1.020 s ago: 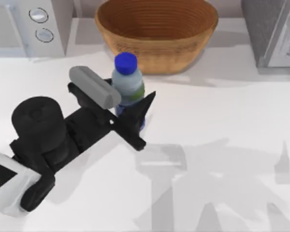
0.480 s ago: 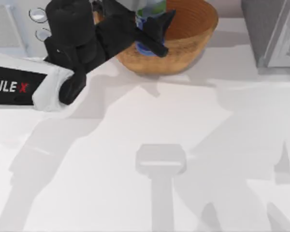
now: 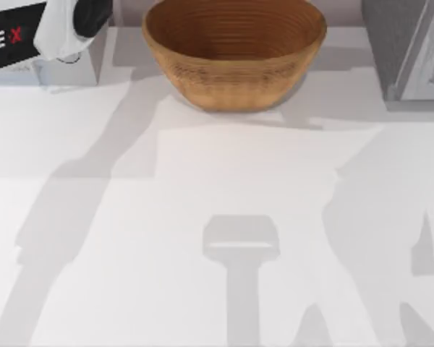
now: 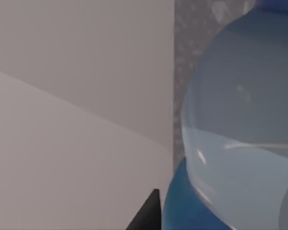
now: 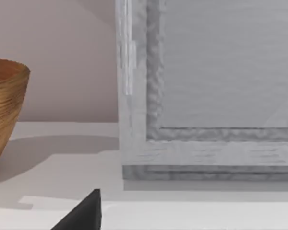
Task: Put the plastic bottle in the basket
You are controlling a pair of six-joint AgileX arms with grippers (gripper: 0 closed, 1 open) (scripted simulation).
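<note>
1. The large round woven wicker basket (image 3: 234,54), tan-brown with ribbed coils, is seen standing at the back edge of the white table (image 3: 224,188), near the middle of that edge, and nothing is seen inside it.
2. The small clear plastic bottle (image 4: 240,139), with its dark blue lower half, is seen pressed close against the left wrist camera, off the table; from this it is judged to be clamped in the left gripper, of which one dark fingertip (image 4: 148,214) is visible beside the bottle.
3. A white segment of the left arm (image 3: 50,25) is seen at the table's back left corner, so the bottle is judged to be carried high and not yet over the basket's opening.
4. The right gripper is parked near the table's right edge; one dark fingertip (image 5: 81,213) is seen, but whether it is clenched or released cannot be told.
5. A grey box-like appliance (image 3: 409,50) is seen at the back right corner, well apart from the basket.
6. Risks are judged as follows: if the bottle is released before it is centred, the rim may be struck and the bottle may bounce onto the table; if it is let go from too high, the rounded basket may be tipped or the bottle may roll out.
</note>
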